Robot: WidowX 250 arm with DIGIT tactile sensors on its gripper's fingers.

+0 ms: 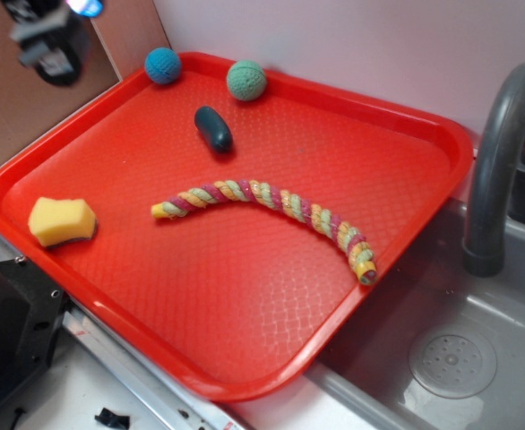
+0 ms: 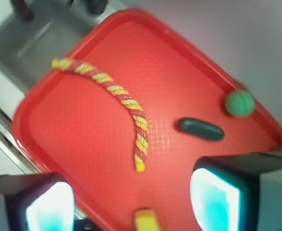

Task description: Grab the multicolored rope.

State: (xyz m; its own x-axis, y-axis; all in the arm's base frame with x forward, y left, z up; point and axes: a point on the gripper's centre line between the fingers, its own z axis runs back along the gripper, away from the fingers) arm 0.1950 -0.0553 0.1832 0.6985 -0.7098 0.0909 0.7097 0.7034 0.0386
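Blurred at the top left of the exterior view, the gripper (image 1: 52, 40) hangs high above the tray's (image 1: 245, 376) far left corner, well clear of everything on it. From the wrist view its fingers (image 2: 215, 199) stand apart with nothing between them, their pale pads glowing at the bottom of the frame.

On the red tray the rope (image 1: 271, 204) lies flat near the middle, running in a shallow arch from a yellow tip at centre left to its other end close to the tray's right rim, beside the sink (image 1: 442, 358). Its pink, yellow, pale green and white strands twist along the whole length. Nothing touches it.

Just beyond the rope, toward the far side, lies a dark oblong piece (image 1: 213, 128). Two knitted balls sit against the far rim: a blue ball (image 1: 162, 65) at the left and a green ball (image 1: 245, 80) to its right. A yellow sponge (image 1: 62, 221) rests near the left rim, well apart from the rope.

Right of the tray stands a grey faucet (image 1: 500, 152) over the sink, whose drain (image 1: 452, 363) shows at the lower right.
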